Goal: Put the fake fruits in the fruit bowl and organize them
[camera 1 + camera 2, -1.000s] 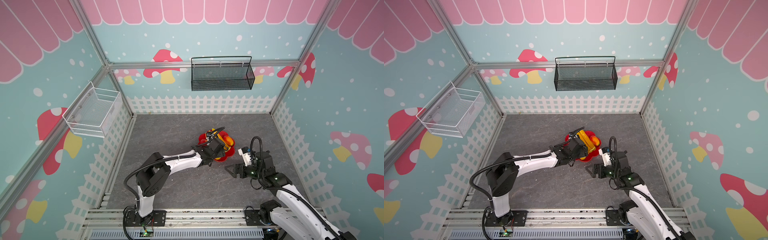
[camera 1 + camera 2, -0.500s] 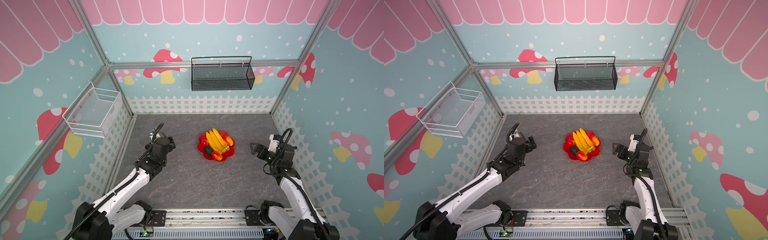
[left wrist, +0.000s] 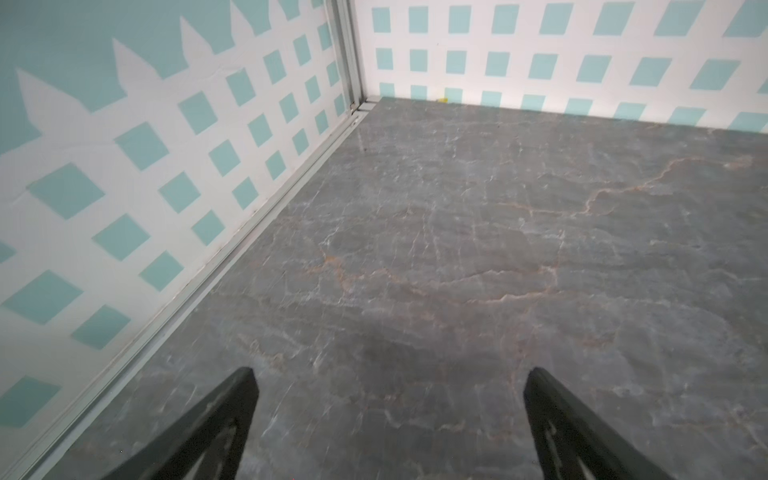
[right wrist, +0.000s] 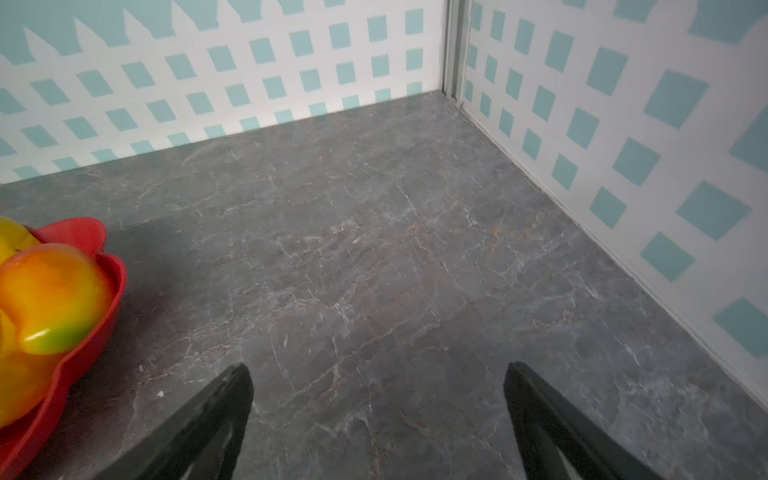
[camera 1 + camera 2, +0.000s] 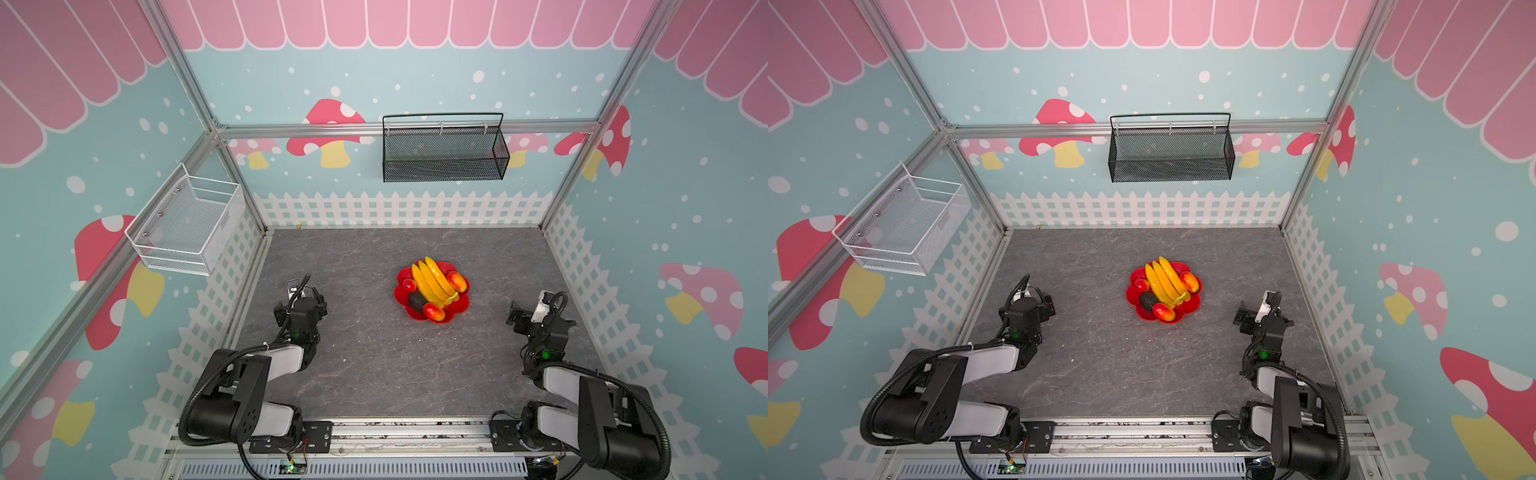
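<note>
The red scalloped fruit bowl (image 5: 460, 308) (image 5: 1192, 306) sits mid-floor in both top views. In it lie the yellow bananas (image 5: 432, 280) (image 5: 1165, 280), a dark avocado (image 5: 415, 300) (image 5: 1147, 301), two red-and-yellow mangoes (image 5: 457, 281) (image 5: 409, 285) (image 5: 433, 311) and a small red fruit. My left gripper (image 5: 307, 297) (image 3: 390, 374) is open over bare floor, far left of the bowl. My right gripper (image 5: 514, 316) (image 4: 379, 365) is open and empty, to the bowl's right. The right wrist view catches the bowl's rim (image 4: 83, 232) and one mango (image 4: 54, 291).
A black mesh basket (image 5: 442, 151) hangs on the back wall and a white wire basket (image 5: 187, 226) on the left wall. Fence-patterned walls (image 3: 166, 187) (image 4: 623, 166) stand close beside each gripper. The metal rail (image 5: 395, 432) with both arm bases runs along the front.
Both arms have drawn back from the bowl to the sides and folded toward their bases. The left jaws, at the fruit a second ago, have spread wide. The fruits stay in the bowl.
</note>
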Available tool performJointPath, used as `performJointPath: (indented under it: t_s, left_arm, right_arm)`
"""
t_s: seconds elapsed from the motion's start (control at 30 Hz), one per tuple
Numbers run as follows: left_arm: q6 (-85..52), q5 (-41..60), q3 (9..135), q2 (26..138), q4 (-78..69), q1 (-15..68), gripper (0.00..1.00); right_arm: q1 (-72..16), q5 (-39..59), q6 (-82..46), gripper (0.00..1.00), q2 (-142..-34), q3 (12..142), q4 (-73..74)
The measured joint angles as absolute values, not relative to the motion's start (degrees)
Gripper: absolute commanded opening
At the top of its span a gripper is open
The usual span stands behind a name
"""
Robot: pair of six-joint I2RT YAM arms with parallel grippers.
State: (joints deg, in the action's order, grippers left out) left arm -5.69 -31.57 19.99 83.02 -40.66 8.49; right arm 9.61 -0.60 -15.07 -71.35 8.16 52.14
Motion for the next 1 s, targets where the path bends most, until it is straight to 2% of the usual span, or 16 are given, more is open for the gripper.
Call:
performJointPath:
  t_s: [0.17, 0.27, 0.53, 1.0]
  left_arm:
    - [-4.8, -28.1, 20.5, 85.5, -47.6, 6.7, 1.00]
    - [-4.3, -26.5, 20.8, 87.8, -50.5, 6.0, 1.00]
    - [-4.2, -23.9, 20.9, 88.3, -51.8, 5.4, 1.00]
    - [-4.0, -21.2, 20.9, 88.3, -51.7, 5.2, 1.00]
  right_arm:
    - [6.3, -1.0, -10.1, 0.98, -76.8, 7.1, 66.3]
    - [4.4, -1.4, -7.5, 0.98, -85.1, 5.7, 77.2]
    - [1.6, -1.3, -2.7, 0.98, -86.9, 11.6, 74.3]
    - [1.0, -4.3, -1.5, 0.98, -86.9, 11.2, 74.3]
